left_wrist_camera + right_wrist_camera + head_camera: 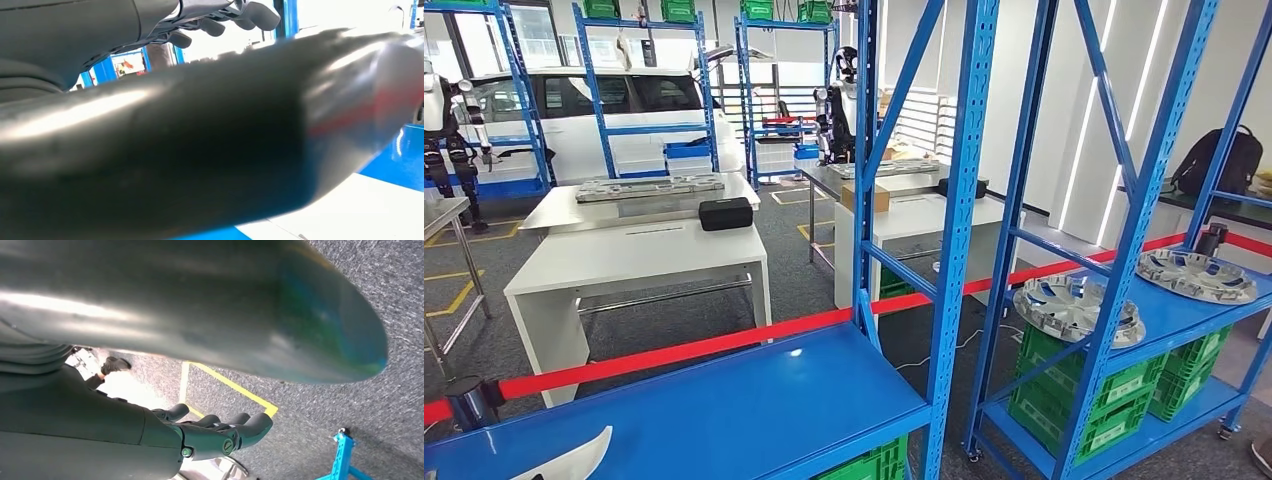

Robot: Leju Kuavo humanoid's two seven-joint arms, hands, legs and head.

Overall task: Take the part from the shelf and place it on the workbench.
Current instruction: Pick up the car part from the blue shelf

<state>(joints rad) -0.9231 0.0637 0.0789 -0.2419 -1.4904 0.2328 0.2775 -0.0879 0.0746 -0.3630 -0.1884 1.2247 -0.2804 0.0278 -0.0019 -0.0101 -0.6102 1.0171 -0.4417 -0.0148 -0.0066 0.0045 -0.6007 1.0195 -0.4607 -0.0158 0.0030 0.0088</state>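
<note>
You've got two silver wheel covers on the blue shelf — one (1077, 308) nearer, one (1195, 275) farther right. One white curved part (569, 458) lies on the near shelf board. Two white workbenches (634, 262) (929, 220) stand beyond the single red barrier tape (674, 350) — plus two black cases (725, 213) and one white car (584, 105).

Head view looks down across blue shelf (724, 410); wrist views sit close behind each thumb.
</note>
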